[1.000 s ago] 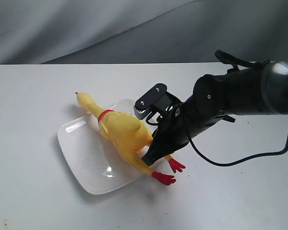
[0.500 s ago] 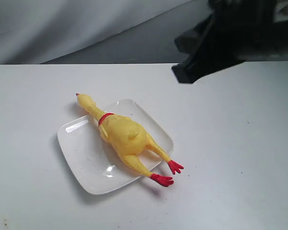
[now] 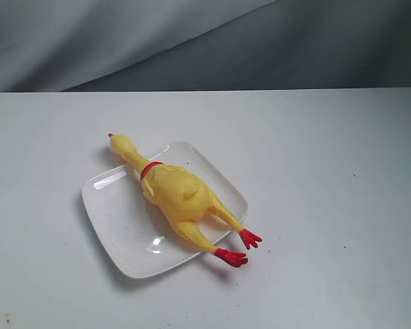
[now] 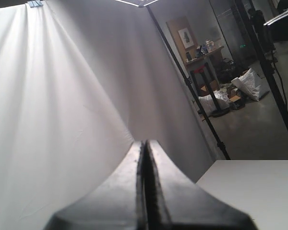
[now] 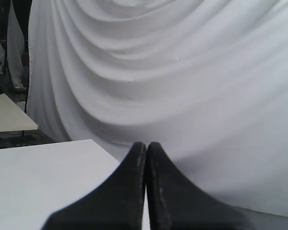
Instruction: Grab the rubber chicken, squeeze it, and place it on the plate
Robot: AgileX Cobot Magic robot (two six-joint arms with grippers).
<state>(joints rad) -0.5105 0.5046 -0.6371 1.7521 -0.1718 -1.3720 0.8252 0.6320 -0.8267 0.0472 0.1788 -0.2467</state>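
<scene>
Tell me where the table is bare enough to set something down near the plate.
The table is bare right of the chicken out to the right edge, and in the strip between plate and backdrop. The near left corner is free too. Crowded only at the plate: the chicken's head and feet overhang its rim.

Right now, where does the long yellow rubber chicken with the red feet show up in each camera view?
Exterior view: the long yellow rubber chicken lies diagonally across the glossy white square plate, left of centre.
Left wrist view: not in it; shut left hand in front.
Right wrist view: not in it; shut right hand in front.
Shared landmark: the white table top, in all three.
</scene>
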